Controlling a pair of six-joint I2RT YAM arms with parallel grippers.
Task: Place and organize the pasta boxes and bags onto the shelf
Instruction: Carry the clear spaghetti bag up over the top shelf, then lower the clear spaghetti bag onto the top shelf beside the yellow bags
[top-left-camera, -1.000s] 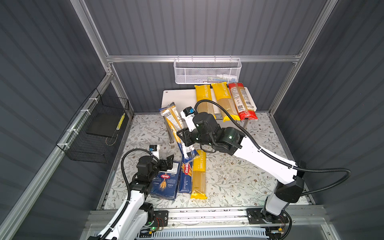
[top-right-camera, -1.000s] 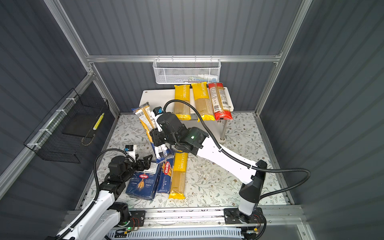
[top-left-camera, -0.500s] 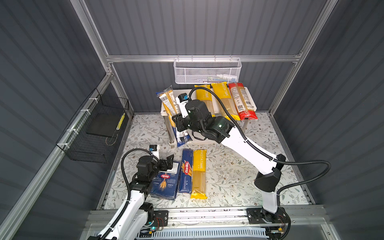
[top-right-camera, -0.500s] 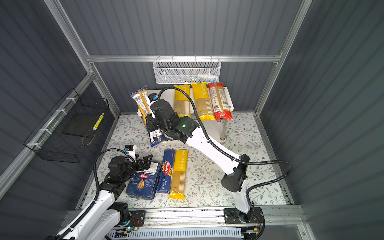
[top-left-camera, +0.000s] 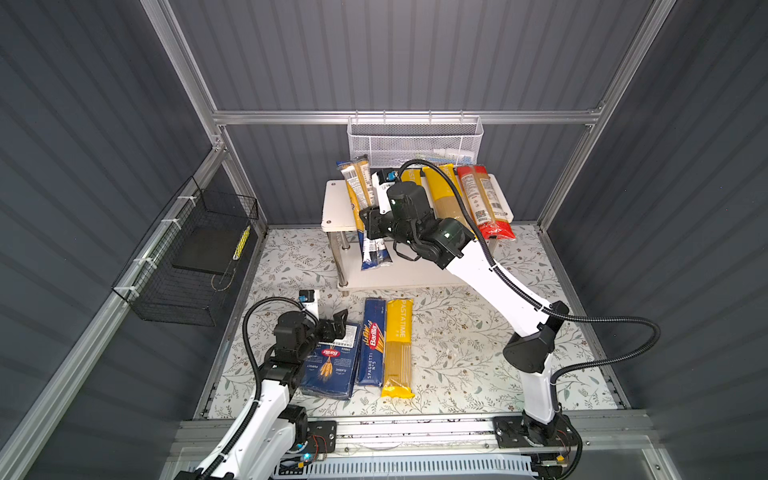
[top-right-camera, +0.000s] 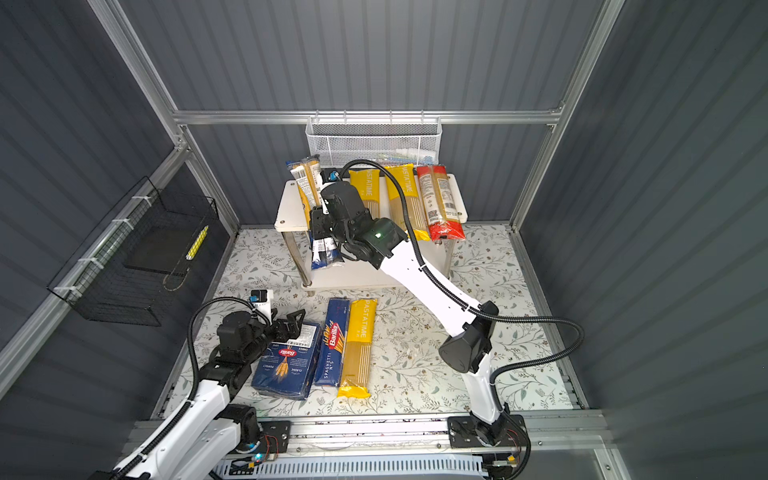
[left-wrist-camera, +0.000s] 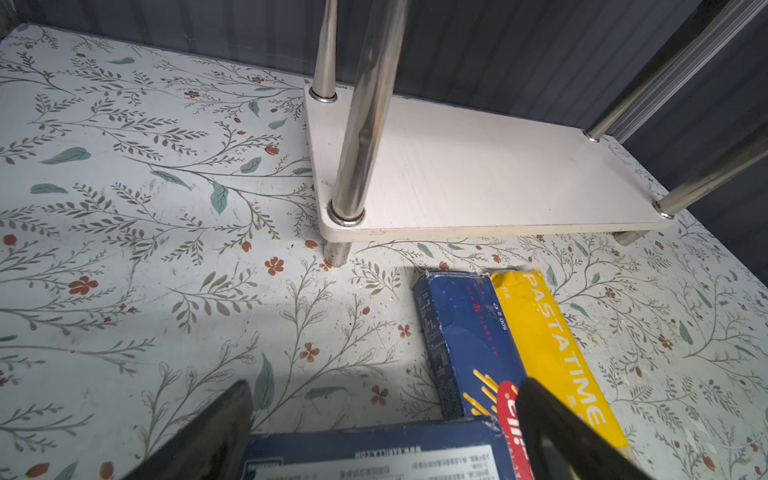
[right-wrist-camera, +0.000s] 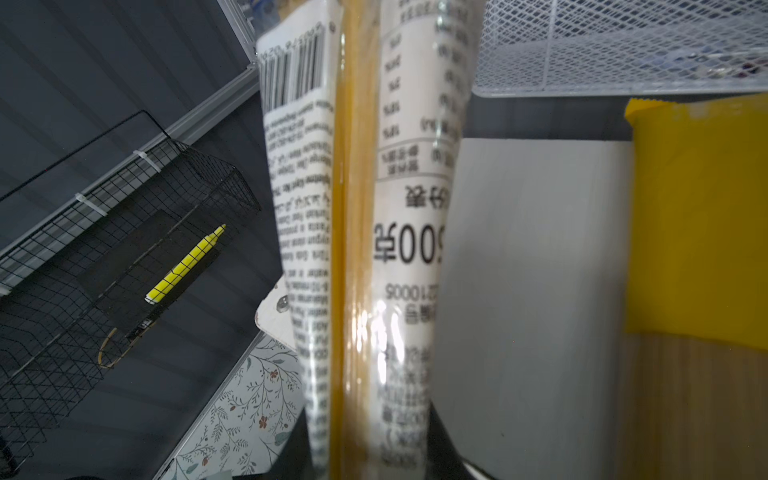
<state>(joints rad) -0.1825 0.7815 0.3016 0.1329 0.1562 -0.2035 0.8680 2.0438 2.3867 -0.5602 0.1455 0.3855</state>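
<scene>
The low two-tier shelf of white boards on chrome posts (top-left-camera: 333, 208) is standing against the back wall, its top board bare at the left. My right gripper (top-left-camera: 368, 222) is clamping narrow on the long clear navy-ended spaghetti bag (top-left-camera: 357, 185) directly over that bare strip. The bag's long axis is running front to back, tilted, with the navy end overhanging the front edge. Yellow plastic pasta bags (top-right-camera: 402, 195) are lying just beside. The white mesh basket (top-left-camera: 413, 141) is crowding from behind. My left gripper (top-left-camera: 334, 326) is hovering wide and empty over the wide flat blue carton (top-left-camera: 332, 370).
</scene>
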